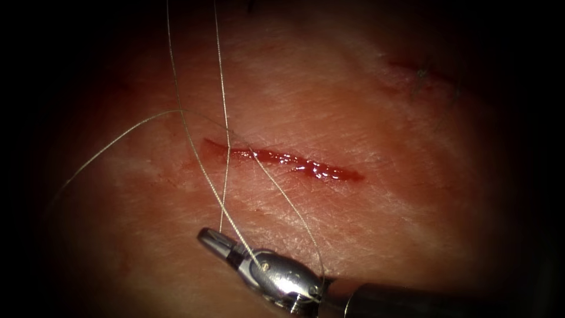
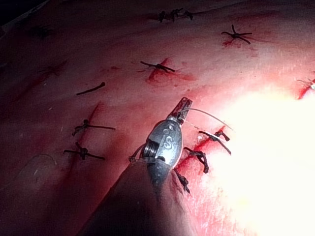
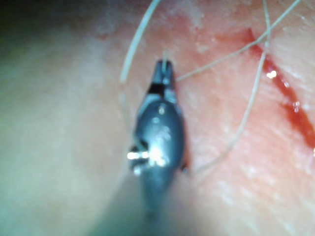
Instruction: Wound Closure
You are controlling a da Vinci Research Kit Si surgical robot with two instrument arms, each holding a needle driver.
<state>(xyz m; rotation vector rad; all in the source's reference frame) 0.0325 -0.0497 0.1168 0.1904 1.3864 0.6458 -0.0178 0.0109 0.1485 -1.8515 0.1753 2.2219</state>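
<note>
Thread (image 1: 223,126): loops over the cut (image 1: 282,159), pinched in my right hand (image 1: 213,237), closed just below it
Left hand (image 2: 182,105): closed on thread over older stitches (image 2: 206,147)
Tissue (image 1: 365,224): red fluid (image 1: 312,169) in cut

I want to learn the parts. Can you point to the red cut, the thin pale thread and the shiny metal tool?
Red cut in the tissue (image 1: 294,162), endoscope view: its wet middle.
Thin pale thread (image 1: 225,176), endoscope view: the strand crossing the cut.
Shiny metal right tool (image 1: 215,237), endoscope view: jaw tips, shut on the thread.

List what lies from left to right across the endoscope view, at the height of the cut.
Pale thin thread arcing over the pink tissue → glistening red cut. Below, the right arm's silver needle driver is shut on the thread.
</note>
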